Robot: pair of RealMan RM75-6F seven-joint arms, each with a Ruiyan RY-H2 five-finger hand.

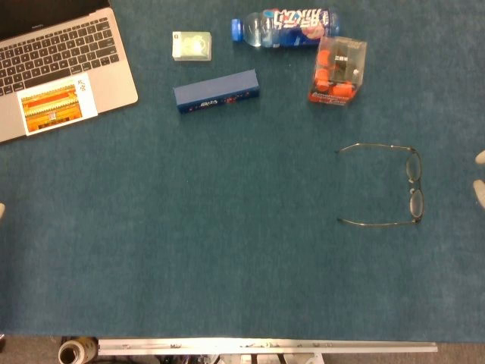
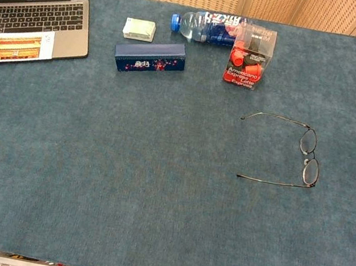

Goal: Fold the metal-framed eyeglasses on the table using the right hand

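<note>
Right hand (image 1: 480,176) barely peeks in at the right edge, only pale fingertips, so I can't tell if it's spread or curled; it touches nothing. Left hand (image 1: 1,211) is a pale sliver at the left edge, state unclear too. Left to right on the blue felt-like surface (image 1: 227,258): silver laptop (image 1: 57,61) with an orange sticker, small pale green box (image 1: 190,45), long navy box (image 1: 217,91), clear plastic bottle (image 1: 284,28) lying on its side with a blue cap, clear pack of orange capsules (image 1: 338,70). Eyeglasses (image 1: 413,186) sit right of centre, near the right hand, thin dark metal frame, round lenses, both temples open and pointing left.
</note>
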